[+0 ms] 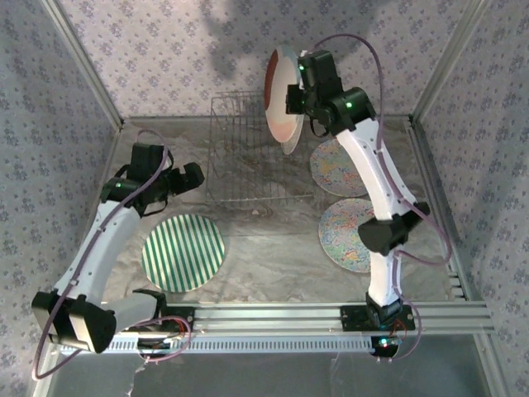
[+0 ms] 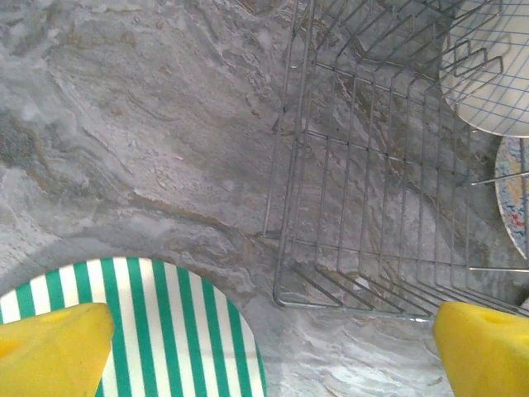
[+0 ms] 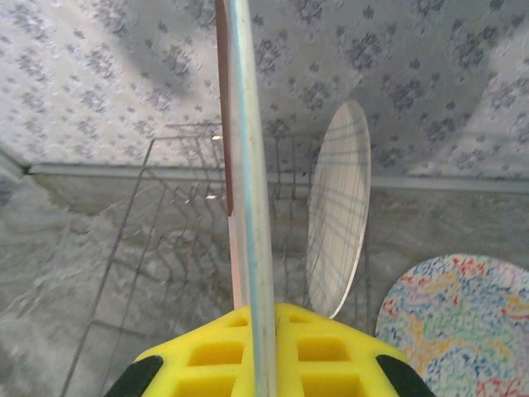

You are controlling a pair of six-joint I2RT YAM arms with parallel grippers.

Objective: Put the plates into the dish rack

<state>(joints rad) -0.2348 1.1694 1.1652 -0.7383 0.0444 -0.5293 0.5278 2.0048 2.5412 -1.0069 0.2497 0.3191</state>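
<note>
Over on the left, the left gripper (image 2: 269, 354) hangs with its yellow fingers spread wide and nothing between them. The green-white striped plate (image 2: 140, 322) lies flat on the table (image 2: 149, 124) right under one finger. The dish rack (image 2: 372, 207) sits just ahead and off toward the other finger.

Now the action: the right gripper (image 3: 263, 351) is clamped tight on the rim of the cream plate (image 3: 245, 165). The plate is held on edge, red patch facing left, running straight out ahead of the fingers with the rack below it. Just to the right of the held plate, a blue-gridded white plate (image 3: 339, 215) stands upright in the rack already. I can't tell whether the cream plate's lower edge has reached the wires.

To do this well, I'd say keep the plate dead vertical. Line its lower edge up with a free gap between the prongs (image 3: 216, 197) on the left of the white plate, and come straight down slowly. With only the rim pinched it could swing, so let go only once the wires carry it. Drifting right risks knocking the white one over.

Further right of the hand, two mosaic plates (image 1: 339, 165) (image 1: 351, 234) wait flat on the table.
</note>
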